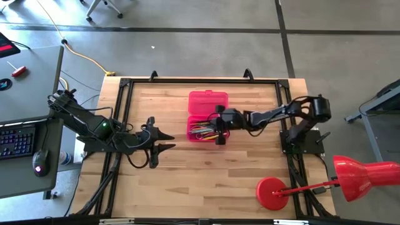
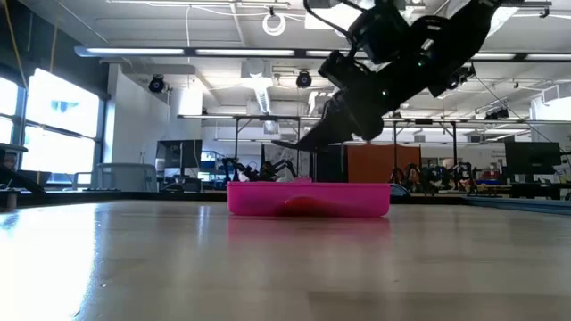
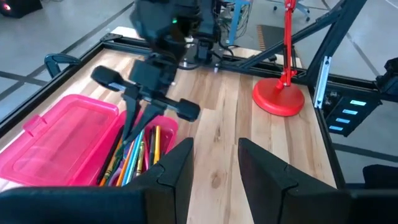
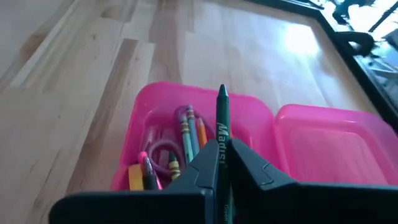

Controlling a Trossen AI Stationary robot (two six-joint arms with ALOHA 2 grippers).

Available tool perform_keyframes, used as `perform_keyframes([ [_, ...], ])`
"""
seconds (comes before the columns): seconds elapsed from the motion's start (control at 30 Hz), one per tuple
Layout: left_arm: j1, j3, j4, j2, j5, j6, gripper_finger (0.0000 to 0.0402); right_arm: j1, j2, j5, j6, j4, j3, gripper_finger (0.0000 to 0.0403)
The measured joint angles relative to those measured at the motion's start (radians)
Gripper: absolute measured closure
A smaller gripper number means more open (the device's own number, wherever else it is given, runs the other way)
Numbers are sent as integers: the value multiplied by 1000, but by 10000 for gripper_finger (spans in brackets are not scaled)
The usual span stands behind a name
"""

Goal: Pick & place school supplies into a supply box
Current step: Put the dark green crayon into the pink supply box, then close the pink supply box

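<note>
The pink supply box (image 1: pixel 208 115) lies open mid-table, its lid (image 4: pixel 336 140) flat on the far side. Its tray (image 3: pixel 163 127) holds several pencils and crayons (image 4: pixel 186 134) of many colours. My right gripper (image 4: pixel 222 149) hovers over the tray (image 1: pixel 219 129), above the box (image 2: pixel 308 198) in the low view, shut on a dark green pencil (image 4: pixel 222 121). My left gripper (image 1: pixel 167 139) waits open over the table left of the box, its fingers (image 3: pixel 180 168) pointing toward it. My right gripper pinches the dark green pencil's shaft (image 4: pixel 222 134) between its two fingers. The pencil lies along the fingers, and its tip (image 4: pixel 222 93) sticks out past them. The fingers come from the table's right, slanting down. The pencil is lifted clear, over the tray.
A red lamp stands at the table's near right, with its round base (image 1: pixel 274 192) on the wood and its head (image 1: pixel 365 178) past the edge. A black frame (image 1: pixel 122 94) rims the table. Bare wood lies left of the box and in front of it.
</note>
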Motion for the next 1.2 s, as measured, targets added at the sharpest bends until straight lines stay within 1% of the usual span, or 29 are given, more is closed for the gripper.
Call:
perform_keyframes([
  [0.13,0,0,4,5,0,-1,245,-35,24,-72,1,20,0,392],
  [0.23,0,0,7,7,8,-1,245,-47,49,-69,34,22,0,392],
  [0.27,0,0,8,8,23,-1,245,-49,60,-58,37,17,0,392],
  [0.33,0,0,8,16,21,-5,245,-53,83,-29,38,8,0,392],
  [0.43,0,0,9,37,-26,-9,245,-53,94,4,25,17,0,390],
  [0.53,1,0,16,62,-105,-11,245,-53,95,13,24,17,0,385],
  [0.63,1,0,32,83,-177,-65,245,-53,95,14,24,27,0,375],
  [0.73,1,0,32,91,-210,-131,245,-53,95,18,25,29,0,361],
  [0.9,1,0,32,92,-211,-186,245,-52,95,72,61,29,0,333],
  [1.0,1,0,31,92,-210,-193,245,-52,81,117,11,26,1,321],
  [1.1,22,1,27,123,-205,-252,245,-52,40,173,-8,26,18,317],
  [1.2,57,-1,16,171,-155,-313,249,-56,-22,186,-18,-21,40,322],
])
